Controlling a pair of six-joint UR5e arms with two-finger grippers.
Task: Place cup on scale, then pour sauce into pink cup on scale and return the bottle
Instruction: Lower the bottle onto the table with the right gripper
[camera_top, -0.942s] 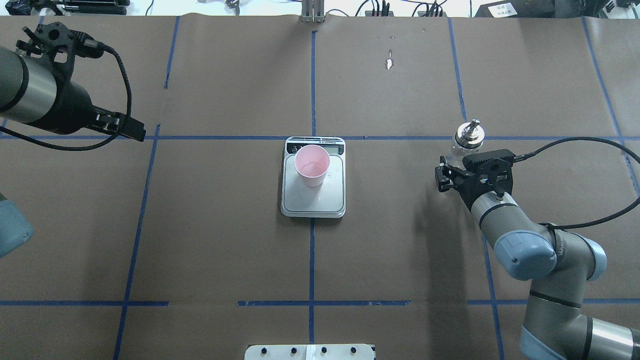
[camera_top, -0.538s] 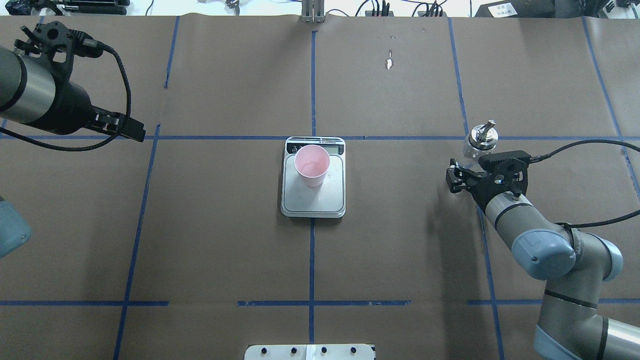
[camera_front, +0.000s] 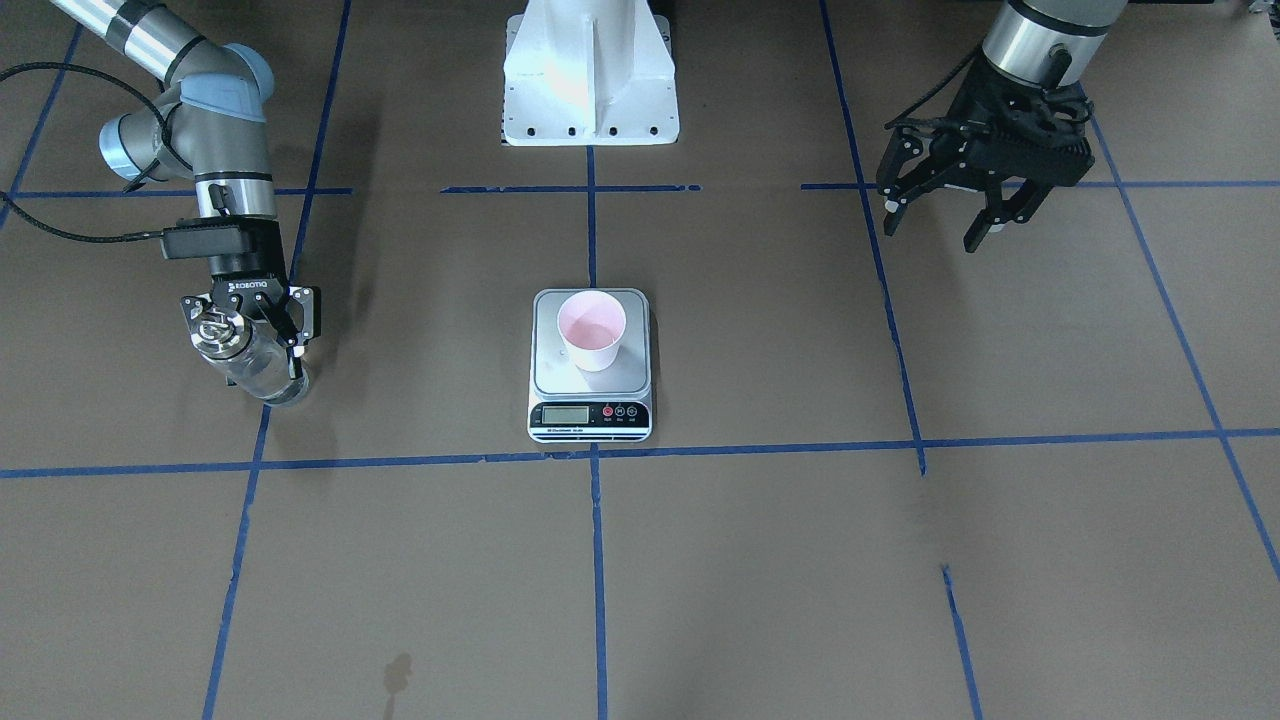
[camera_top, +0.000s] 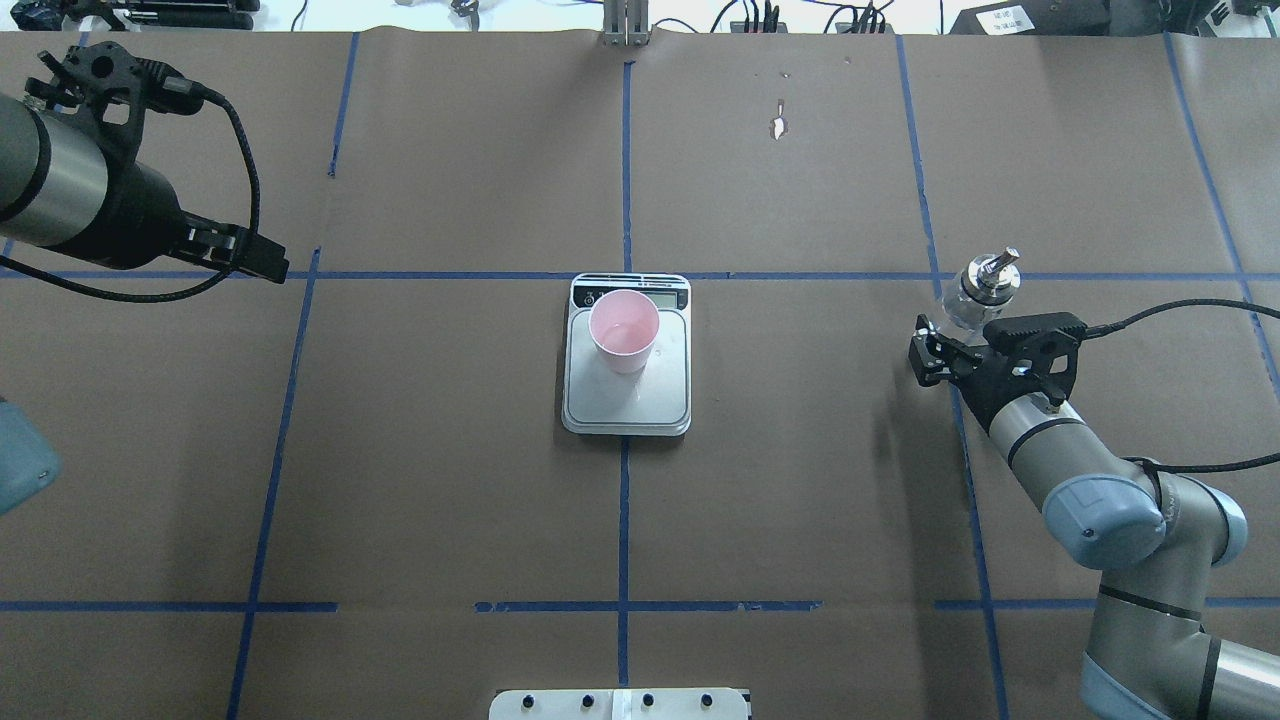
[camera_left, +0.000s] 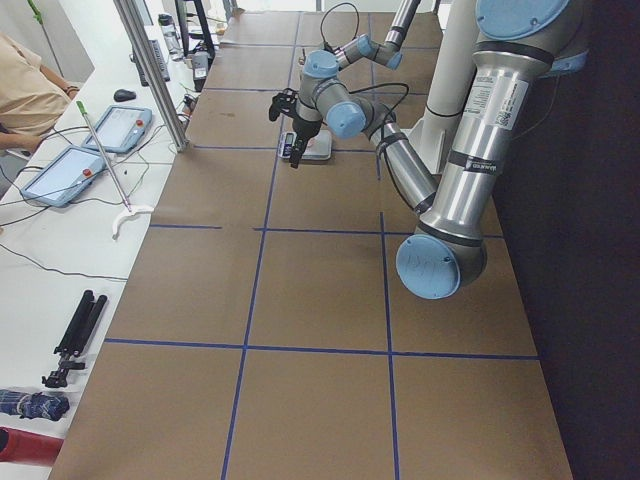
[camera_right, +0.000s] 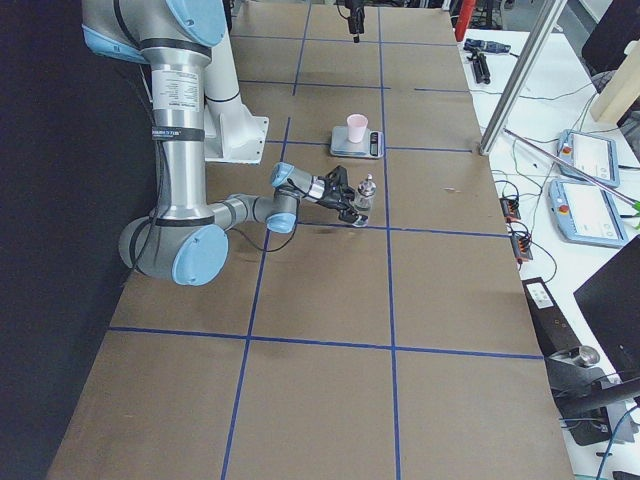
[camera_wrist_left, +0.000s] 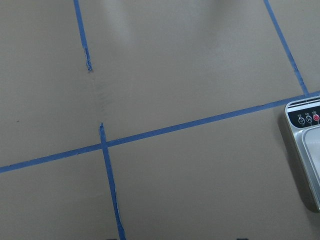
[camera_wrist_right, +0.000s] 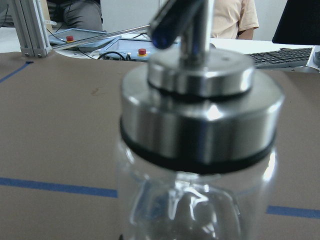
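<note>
The pink cup (camera_top: 624, 330) (camera_front: 592, 330) stands upright on the silver scale (camera_top: 626, 406) (camera_front: 632, 372) at the table's middle. Its pink inside shows a faint wet sheen. Far to the robot's right, my right gripper (camera_top: 958, 325) (camera_front: 248, 340) is shut on the clear glass bottle (camera_top: 988, 280) (camera_front: 262, 370), low over the table with its silver spout cap up. The bottle (camera_wrist_right: 200, 150) fills the right wrist view; I cannot make out the sauce inside. My left gripper (camera_front: 935, 220) (camera_top: 255, 258) hangs open and empty far off at the robot's left.
Blue tape lines grid the brown table cover. The robot's white base (camera_front: 590, 75) sits at the near edge. The left wrist view shows a corner of the scale (camera_wrist_left: 305, 145). Tablets (camera_right: 582, 155) and cables lie on the side bench beyond the table.
My right gripper has carried the bottle further to the robot's right, away from the scale. The left arm has barely shifted. Cup and scale are unmoved.
</note>
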